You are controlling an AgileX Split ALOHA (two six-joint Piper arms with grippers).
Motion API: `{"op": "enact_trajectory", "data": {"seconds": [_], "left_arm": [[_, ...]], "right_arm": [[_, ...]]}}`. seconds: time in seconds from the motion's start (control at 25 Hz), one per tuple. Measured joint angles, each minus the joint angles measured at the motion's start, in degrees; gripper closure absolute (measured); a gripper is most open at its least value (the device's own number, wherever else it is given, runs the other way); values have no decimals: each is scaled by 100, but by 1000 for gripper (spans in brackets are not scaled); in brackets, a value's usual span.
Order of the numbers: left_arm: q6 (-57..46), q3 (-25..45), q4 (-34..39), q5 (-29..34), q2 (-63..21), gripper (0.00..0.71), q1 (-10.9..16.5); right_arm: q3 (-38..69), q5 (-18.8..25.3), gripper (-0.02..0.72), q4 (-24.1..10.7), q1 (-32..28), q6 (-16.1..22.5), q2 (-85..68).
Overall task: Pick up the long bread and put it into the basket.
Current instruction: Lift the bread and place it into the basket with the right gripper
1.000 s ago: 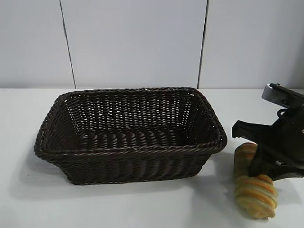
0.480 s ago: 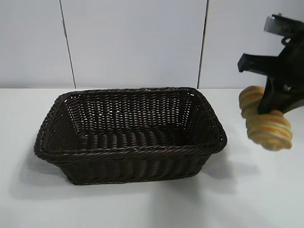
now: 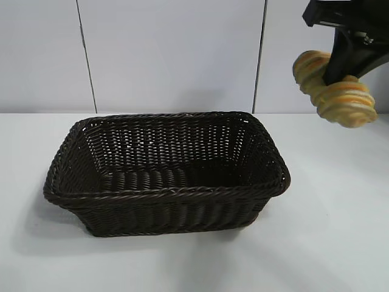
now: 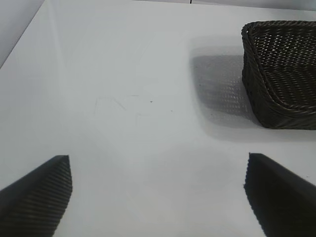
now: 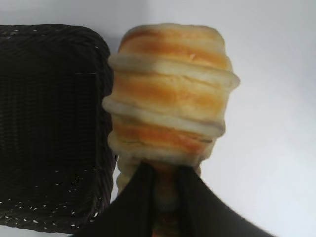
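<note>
Right end effector (image 3: 347,64): you pinch the long bread (image 3: 335,91) aloft, beside the basket (image 3: 165,173). Left end effector (image 4: 158,195): spread over your bench (image 4: 123,98).

You get bright, even, diffuse light from overhead, with no harsh glare on the white table (image 3: 182,261). The basket (image 3: 164,173) throws a soft grey shadow toward the exterior view's left and front; the left wrist view shows that shadow faint-edged beside it. In the right wrist view the long bread (image 5: 170,94) fills the middle of the frame, slightly soft, and the nearest fingers (image 5: 138,207) blur.
</note>
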Motion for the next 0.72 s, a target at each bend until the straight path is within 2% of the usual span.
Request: {"op": "enact_trajectory", "data": {"seconds": [0.08,0.16,0.28,0.4,0.72], "left_arm": [[0,0,0,0,0,23,0],[0,7,0,0,0,23,0],[0,15,0,0,0,23,0],[0,15,0,0,0,23,0],[0,15,0,0,0,23,0]], "right_arm": [[-96,-9,611,223,29,-643,120],[-243,-15,611,263,158,-1241,252],[-537,-56,611,258,528,-1718,530],[-973,-86,613,70,1020,-1817,941],[-2143,-111,620,-1048,2144,-1883,2349]]}}
